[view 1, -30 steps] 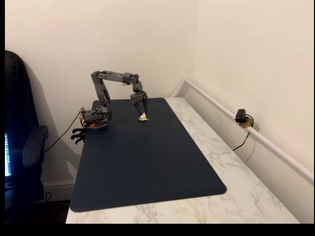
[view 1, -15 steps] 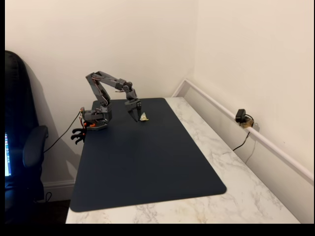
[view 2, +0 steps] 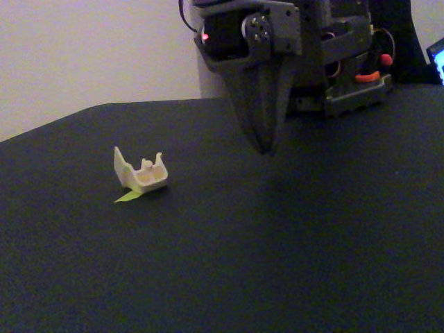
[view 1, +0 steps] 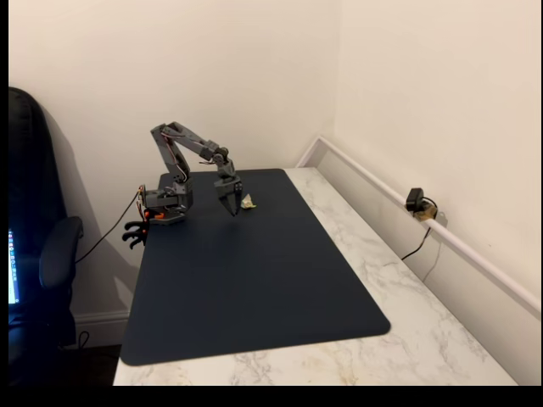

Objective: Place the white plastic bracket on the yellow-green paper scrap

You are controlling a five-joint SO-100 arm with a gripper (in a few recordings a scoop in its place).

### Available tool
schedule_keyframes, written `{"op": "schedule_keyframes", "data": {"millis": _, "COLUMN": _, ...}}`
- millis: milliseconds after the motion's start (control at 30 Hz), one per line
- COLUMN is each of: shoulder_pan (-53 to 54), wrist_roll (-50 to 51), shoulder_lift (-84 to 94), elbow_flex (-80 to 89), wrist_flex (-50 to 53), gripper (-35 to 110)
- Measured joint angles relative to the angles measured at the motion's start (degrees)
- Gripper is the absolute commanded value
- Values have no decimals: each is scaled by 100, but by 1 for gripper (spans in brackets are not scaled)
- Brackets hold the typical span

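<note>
The white bracket (view 2: pixel 141 174) sits on the yellow-green scrap (view 2: pixel 127 197), left of centre. The tool (view 2: pixel 262 142) hangs closed and empty above the dark mat (view 2: pixel 277 263), apart from the bracket.

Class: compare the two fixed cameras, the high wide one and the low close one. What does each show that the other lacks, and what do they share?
High view alone: marble tabletop, wall camera, chair. Low view alone: the yellow-green paper scrap poking out under the white plastic bracket. Both: the bracket on the dark mat, the tool apart from it, tips together.
</note>
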Motion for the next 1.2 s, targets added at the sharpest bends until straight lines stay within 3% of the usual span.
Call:
{"op": "schedule_keyframes", "data": {"millis": 267, "shoulder_pan": 176, "wrist_roll": -299, "shoulder_lift": 686, "elbow_flex": 439, "wrist_flex": 44, "gripper": 0}}
{"op": "schedule_keyframes", "data": {"millis": 667, "shoulder_pan": 141, "wrist_roll": -659, "shoulder_lift": 3261, "elbow_flex": 1749, "wrist_flex": 281, "gripper": 1}}
{"op": "schedule_keyframes", "data": {"millis": 1000, "shoulder_pan": 193, "wrist_roll": -844, "shoulder_lift": 7207, "elbow_flex": 2962, "wrist_flex": 1679, "gripper": 0}}
{"op": "schedule_keyframes", "data": {"millis": 1200, "shoulder_pan": 211, "wrist_roll": -861, "shoulder_lift": 7594, "elbow_flex": 3015, "wrist_flex": 1934, "gripper": 0}}
